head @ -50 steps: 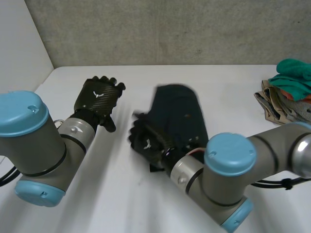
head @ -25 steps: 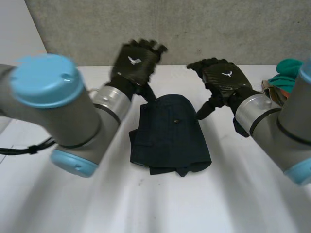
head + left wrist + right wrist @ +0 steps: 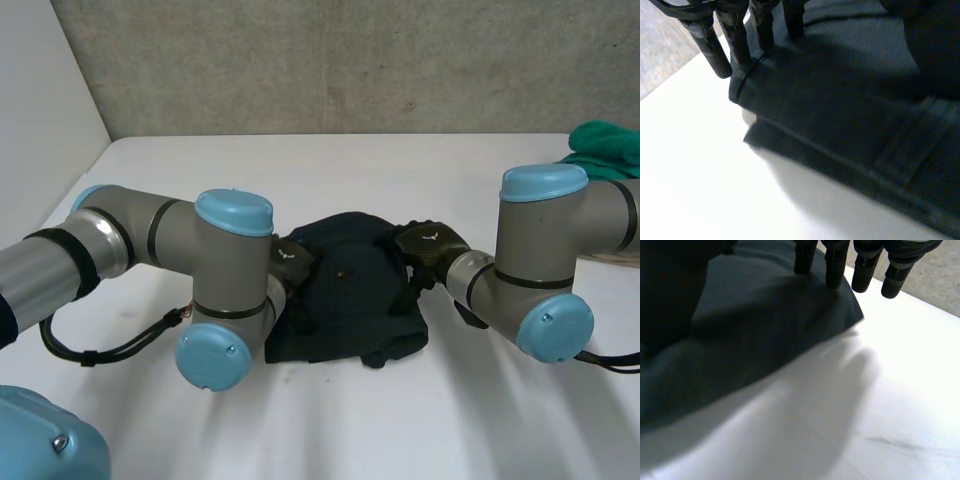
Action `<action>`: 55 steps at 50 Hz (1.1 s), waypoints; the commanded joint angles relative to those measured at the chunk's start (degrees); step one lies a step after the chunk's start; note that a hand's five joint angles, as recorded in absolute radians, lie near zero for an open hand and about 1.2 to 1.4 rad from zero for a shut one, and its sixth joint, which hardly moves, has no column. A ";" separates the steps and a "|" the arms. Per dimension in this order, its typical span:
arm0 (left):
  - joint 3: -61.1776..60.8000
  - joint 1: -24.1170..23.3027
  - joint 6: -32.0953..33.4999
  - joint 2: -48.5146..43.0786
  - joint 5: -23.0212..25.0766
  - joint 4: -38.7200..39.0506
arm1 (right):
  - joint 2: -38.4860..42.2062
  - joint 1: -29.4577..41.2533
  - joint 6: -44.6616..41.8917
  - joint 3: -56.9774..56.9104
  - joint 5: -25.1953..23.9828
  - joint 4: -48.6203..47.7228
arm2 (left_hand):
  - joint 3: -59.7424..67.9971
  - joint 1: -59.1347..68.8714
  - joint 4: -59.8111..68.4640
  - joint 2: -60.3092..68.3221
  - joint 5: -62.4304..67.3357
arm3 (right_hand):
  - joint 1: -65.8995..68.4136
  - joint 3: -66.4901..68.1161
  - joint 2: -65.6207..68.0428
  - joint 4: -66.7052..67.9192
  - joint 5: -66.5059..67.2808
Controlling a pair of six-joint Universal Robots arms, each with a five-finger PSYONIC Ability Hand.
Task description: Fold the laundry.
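Left hand (image 3: 293, 262) and right hand (image 3: 428, 245) — fingers straight, unclenched — on opposite edges of folded dark-blue trousers (image 3: 350, 290).

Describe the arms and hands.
The left arm and right arm are thick grey tubes with round light-blue caps. The left hand and right hand are black, with a small white emblem on the back and slim rod-like fingers.

Plain white table (image 3: 330, 420) fills the lower two thirds of the frame. Behind it a rough, speckled grey wall (image 3: 350, 60) runs across the whole top. In the upper left a smooth white side panel (image 3: 40, 90) slants down to meet the table's far left corner.
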 commanded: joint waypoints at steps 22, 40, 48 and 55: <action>-0.38 3.28 -3.64 23.54 25.66 5.62 | -23.35 12.40 -14.18 32.56 9.96 -20.55 | -2.52 0.02 -2.06 -0.90 -2.76 | -2.54 -1.93 -2.06 -1.89 -2.90; -0.38 3.02 -5.57 24.15 36.87 2.10 | -7.36 14.96 -19.28 32.06 12.33 -45.44 | -2.52 0.02 -2.06 -0.90 -2.76 | -2.54 -1.93 -2.06 -1.89 -2.90; -0.39 3.29 -5.66 24.15 36.78 2.10 | -4.62 14.69 -19.73 25.12 11.72 -45.97 | -2.35 0.19 -1.89 -0.74 -2.59 | 58.16 58.77 58.64 58.81 57.80; 0.32 3.38 -5.66 24.68 36.69 2.27 | -6.55 11.28 -16.58 18.80 10.14 -44.83 | -2.35 0.19 -1.89 -0.74 -2.59 | 67.46 68.07 67.94 68.11 67.10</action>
